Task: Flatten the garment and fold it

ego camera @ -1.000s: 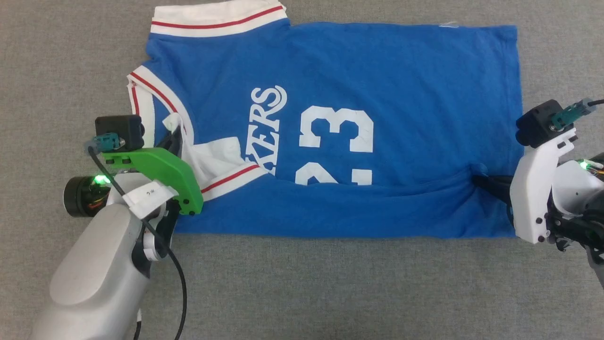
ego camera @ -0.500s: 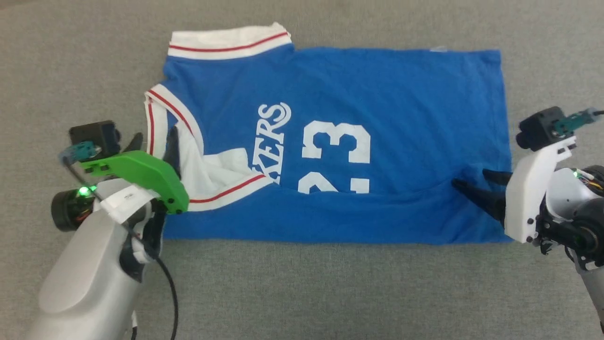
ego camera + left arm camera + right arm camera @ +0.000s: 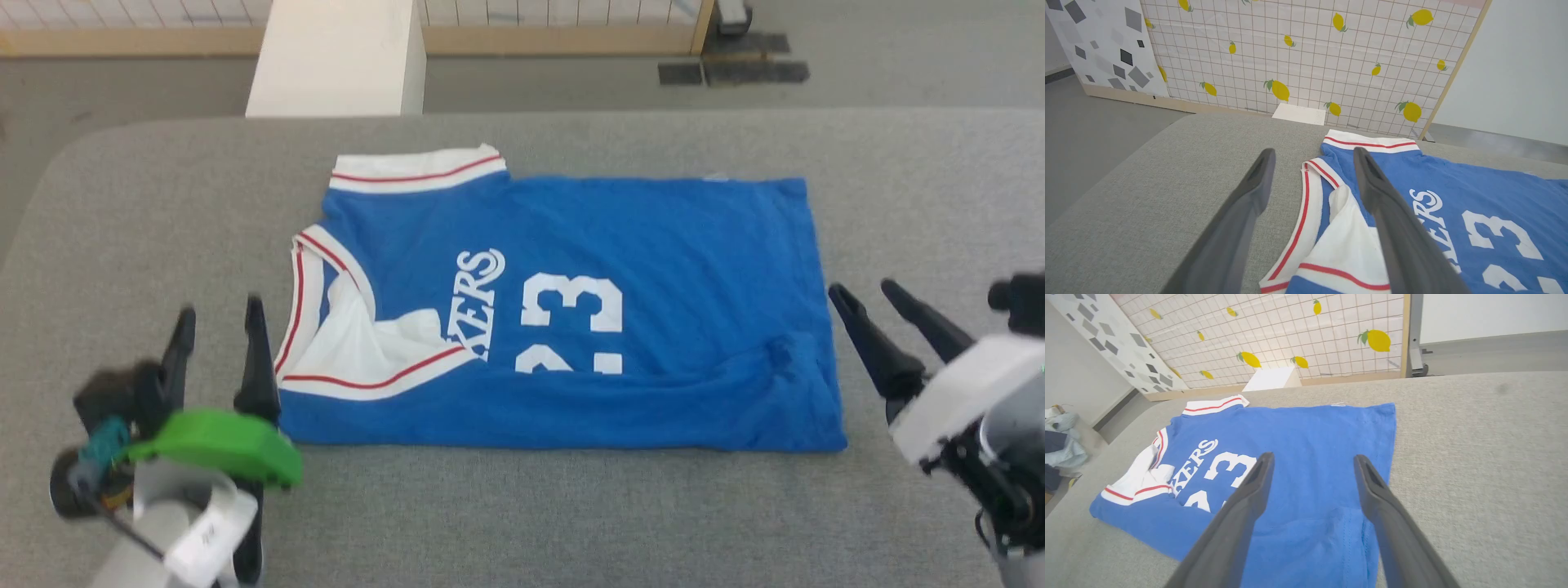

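Grey cloth-covered table (image 3: 522,523) — behind it a white block (image 3: 335,57) and a lemon-printed grid panel (image 3: 1310,53).

Left gripper (image 3: 220,313) at lower left of frame: two dark fingers spread apart, pointing up, holding nothing (green wrist cover (image 3: 216,443) just below them). Right gripper (image 3: 864,288) at right edge: fingers parted, angled toward upper left, empty; white wrist bracket (image 3: 963,394) beneath.

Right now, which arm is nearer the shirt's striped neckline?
Left. The left gripper, jaws open, sits just beside the neckline, off the garment; the right gripper, jaws open, is past the hem at the opposite end.
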Available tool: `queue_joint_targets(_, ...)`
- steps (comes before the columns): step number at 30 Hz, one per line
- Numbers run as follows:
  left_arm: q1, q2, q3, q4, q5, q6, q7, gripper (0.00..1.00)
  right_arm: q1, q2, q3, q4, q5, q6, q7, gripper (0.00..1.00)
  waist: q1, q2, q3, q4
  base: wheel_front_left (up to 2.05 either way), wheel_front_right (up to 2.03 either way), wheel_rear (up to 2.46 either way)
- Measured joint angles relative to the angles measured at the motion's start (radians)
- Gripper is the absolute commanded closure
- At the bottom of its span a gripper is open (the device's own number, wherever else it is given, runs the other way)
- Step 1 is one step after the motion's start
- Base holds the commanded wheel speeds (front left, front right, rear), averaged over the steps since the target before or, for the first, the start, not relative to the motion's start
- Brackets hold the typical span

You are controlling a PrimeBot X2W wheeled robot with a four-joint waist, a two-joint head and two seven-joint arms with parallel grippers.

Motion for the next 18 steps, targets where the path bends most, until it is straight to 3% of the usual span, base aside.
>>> queue_joint_targets(10, 0.157, -0.041, 0.002, -0.008, -0.003, 0.01, -0.045, 0.0, 0.205, 0.066, -0.073, -0.04, -0.091, 0.0, -0.077, 0.0, 0.0, 0.0, -0.075, 0.012, 0.0, 0.0, 0.0)
queue_joint_targets(18, 0.182, -0.054, -0.003, 0.023, -0.012, 0.019, -0.038, 0.0, 0.256, 0.119, -0.124, -0.038, -0.133, 0.0, -0.081, 0.0, 0.0, 0.0, -0.077, 0.019, 0.0, 0.0, 0.0)
